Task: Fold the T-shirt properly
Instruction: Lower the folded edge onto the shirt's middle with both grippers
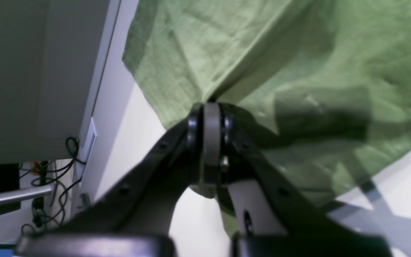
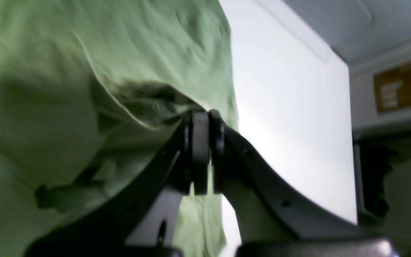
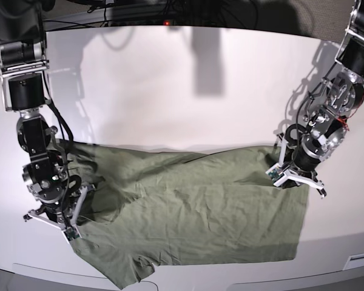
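With the left gripper [image 1: 211,107] and right gripper [image 2: 201,116] each pinched shut on an edge of the T-shirt [image 3: 194,212] spread across the near table [image 3: 188,85], uneven pulling could slip either hem free.

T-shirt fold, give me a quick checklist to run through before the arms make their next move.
1. Left gripper shut on the T-shirt: ok, cloth bunches into the closed fingers.
2. Right gripper shut on the T-shirt: ok, a fold runs between its fingers.
3. Both grips on opposite ends of the shirt: ok in the base view.
4. Shirt lying flat: not ok, wrinkled and bunched near both grippers.
5. Collar position: cannot tell.
6. Bare table beyond the shirt to fold onto: ok.
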